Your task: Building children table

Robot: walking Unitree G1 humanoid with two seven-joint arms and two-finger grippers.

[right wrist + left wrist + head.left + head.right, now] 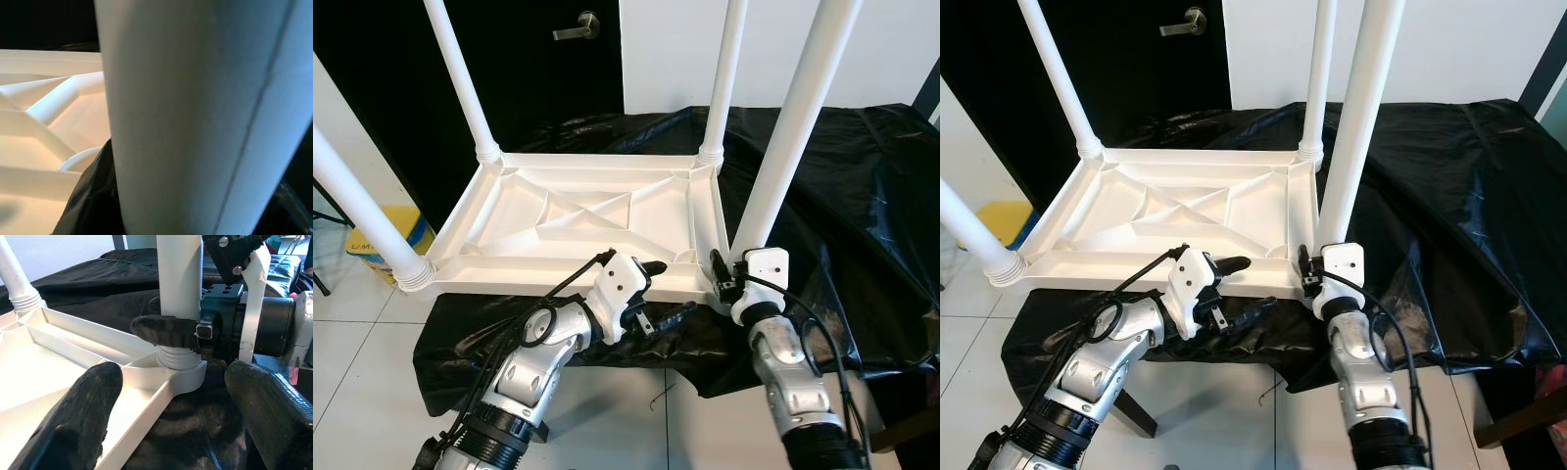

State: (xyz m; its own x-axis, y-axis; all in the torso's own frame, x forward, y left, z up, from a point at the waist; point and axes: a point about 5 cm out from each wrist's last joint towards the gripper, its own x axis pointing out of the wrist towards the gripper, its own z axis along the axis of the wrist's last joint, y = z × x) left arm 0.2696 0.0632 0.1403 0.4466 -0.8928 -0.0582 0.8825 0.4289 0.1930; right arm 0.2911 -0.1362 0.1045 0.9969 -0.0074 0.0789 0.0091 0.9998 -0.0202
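On the bench [862, 196], which is covered with black sheeting, the white plastic children table [578, 225] lies upside down, underside up, near the front edge. Its long axis runs left to right across the scene. Four white legs stand in the corner sockets and point upward, leaning a little outward: the far left leg [460, 78], the far right leg [724, 78], the near left leg [357, 215] and the near right leg [793, 127].

The table looks like moulded plastic with stiffening ribs, so I judge it is light and stiff, but the smooth round legs are probably slippery. A good place to hold is low on a leg, just above the threaded collar, or on the thick rim of the top. Holding a leg high up would lever on the socket.

The right tool [729, 277] is at the base of the near right leg, just above the collar. One black finger [166, 330] wraps across the leg in the left wrist view, and the right wrist view shows the leg pressed between dark pads, so this tool is clamped on the leg. I think it is screwing or seating this leg in the corner socket [183, 377].

The left tool [661, 294] hovers at the near rim of the table, beside that same corner. Its fingers [83, 421] are wide apart and hold nothing; one is over the rim, the other over the black sheeting.
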